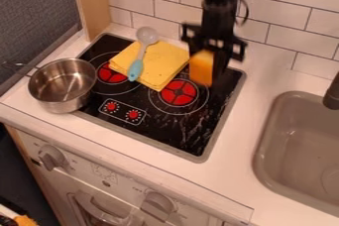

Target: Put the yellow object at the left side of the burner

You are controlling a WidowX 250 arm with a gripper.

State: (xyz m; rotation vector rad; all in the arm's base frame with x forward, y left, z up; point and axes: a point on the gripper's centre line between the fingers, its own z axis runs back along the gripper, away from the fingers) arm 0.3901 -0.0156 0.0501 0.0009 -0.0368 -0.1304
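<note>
Yellow block (201,68), one: held in the partly open tool (209,63), at its lower end, over the stove (188,138). Cloth (163,62), yellow, one: near the block, spoon (136,66) on top.

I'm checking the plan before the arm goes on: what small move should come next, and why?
I would carry the orange block a little toward the picture's left, with the claw high. The block seems gripped near the right burner's upper edge, and the yellow cloth, with the spoon on it, lies on that side, so height looks wise.
</note>
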